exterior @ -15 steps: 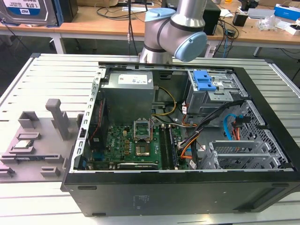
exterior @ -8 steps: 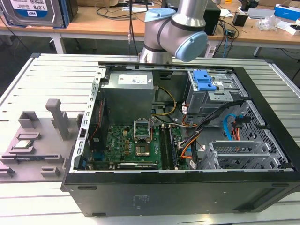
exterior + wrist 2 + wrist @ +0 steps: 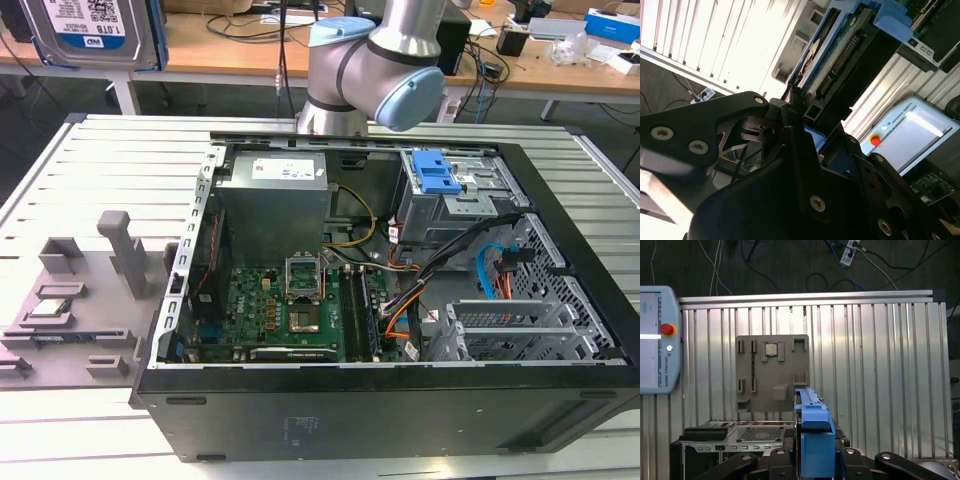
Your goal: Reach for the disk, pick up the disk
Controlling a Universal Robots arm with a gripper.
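First wrist view: disk [image 3: 810, 415] edge-on, gripper [image 3: 812, 460] clamped on it, well above table [image 3: 880, 365] and fixture plate [image 3: 772, 372]. Pick looks done, I'd say; any move just needs the clamp firm. Exterior view: open air around it, PC case [image 3: 400, 420] rim well apart.

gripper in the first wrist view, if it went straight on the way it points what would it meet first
The gripper is shut on the disk, which leads. Its tip lines up with the edge of the grey fixture plate on the ribbed table, so probably that plate; depth is unclear.
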